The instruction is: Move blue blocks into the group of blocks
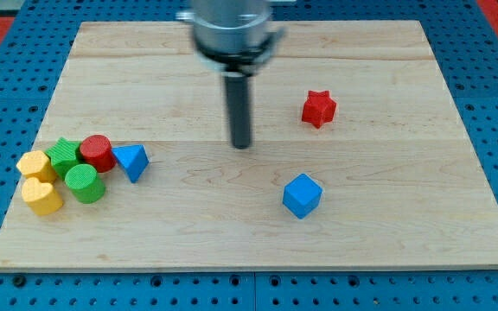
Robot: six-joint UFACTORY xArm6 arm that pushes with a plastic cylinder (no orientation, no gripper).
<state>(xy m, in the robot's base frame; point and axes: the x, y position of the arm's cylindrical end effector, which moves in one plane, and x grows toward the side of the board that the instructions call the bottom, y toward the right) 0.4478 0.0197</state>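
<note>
Camera view shows the blue triangular block [131, 161] already touching the group at the surface's left, the blue cube [302, 195] well apart, my tip [242, 144] between them, touching neither, with no hand to open or shut

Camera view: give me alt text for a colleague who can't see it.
The tip stands mid-board, apart from every block. A blue cube lies alone toward the view's lower right and a red star at upper right. A blue triangle already touches the cluster of yellow, green and red blocks at left.
</note>
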